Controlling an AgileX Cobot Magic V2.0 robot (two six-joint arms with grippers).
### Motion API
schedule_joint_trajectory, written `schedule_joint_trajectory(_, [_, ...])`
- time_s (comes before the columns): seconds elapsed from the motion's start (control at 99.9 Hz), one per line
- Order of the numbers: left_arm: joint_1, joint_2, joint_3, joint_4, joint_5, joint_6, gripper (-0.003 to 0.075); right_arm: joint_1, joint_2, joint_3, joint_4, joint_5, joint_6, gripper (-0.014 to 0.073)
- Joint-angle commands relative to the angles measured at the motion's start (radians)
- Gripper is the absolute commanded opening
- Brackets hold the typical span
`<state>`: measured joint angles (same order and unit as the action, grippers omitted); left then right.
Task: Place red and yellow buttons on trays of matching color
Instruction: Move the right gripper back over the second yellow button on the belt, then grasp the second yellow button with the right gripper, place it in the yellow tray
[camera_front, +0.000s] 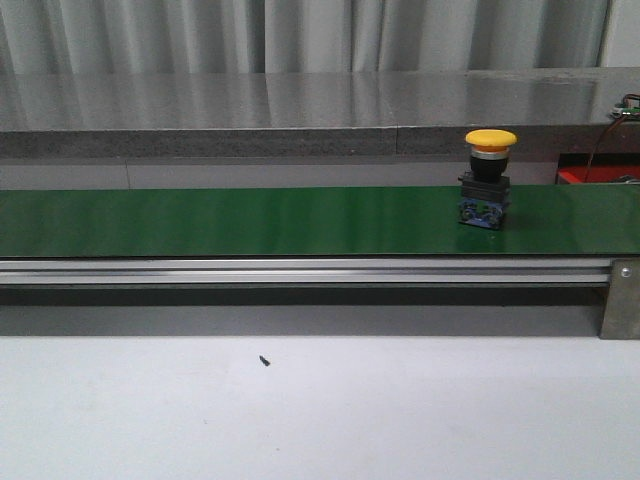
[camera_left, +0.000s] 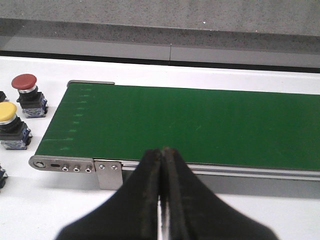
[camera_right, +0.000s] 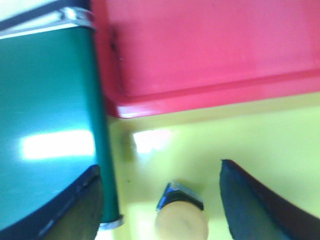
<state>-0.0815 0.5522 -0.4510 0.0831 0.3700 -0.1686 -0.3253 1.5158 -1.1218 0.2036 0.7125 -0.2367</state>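
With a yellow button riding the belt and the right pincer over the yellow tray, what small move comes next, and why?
Probably lift the right pincer straight up off the yellow tray: its fingers are spread and a yellow button already sits on the tray between them. That would free the arm for the yellow button on the belt, standing near its right end.

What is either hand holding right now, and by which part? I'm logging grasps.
Nothing is held. The left hand is shut on nothing in front of the conveyor belt; the right hand is open around a yellow button on the yellow tray.
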Motion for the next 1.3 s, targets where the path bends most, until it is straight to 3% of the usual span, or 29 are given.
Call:
schedule_joint_trajectory(0.0, [-0.006,0.002,-0.030,-0.007,-0.083,-0.006,-0.0020,0.040,-0.093,-0.028,0.037,-0.010,-0.061,0.0503])
schedule_joint_trajectory(0.2, [-0.006,0.002,-0.030,-0.007,-0.083,-0.006,-0.0020,0.183,-0.128,-0.036,0.099,0.029,-0.213,0.0521])
schedule_joint_trajectory(0.47, [-0.006,0.002,-0.030,-0.007,-0.083,-0.006,-0.0020,0.325,-0.114,-0.046,0.107,0.011,-0.293,0.0570])
schedule_joint_trajectory(1.111, [-0.006,0.002,-0.030,-0.007,-0.083,-0.006,-0.0020,0.359,0.190,-0.259,0.046,0.142,-0.249,0.0561])
schedule_joint_trajectory(1.181, [-0.006,0.002,-0.030,-0.007,-0.083,-0.006,-0.0020,0.359,0.208,-0.269,0.009,0.171,-0.208,0.0527])
schedule_joint_trajectory(1.291, [-0.006,0.002,-0.030,-0.007,-0.083,-0.006,-0.0019,0.359,0.214,-0.273,-0.049,0.195,-0.159,0.0363])
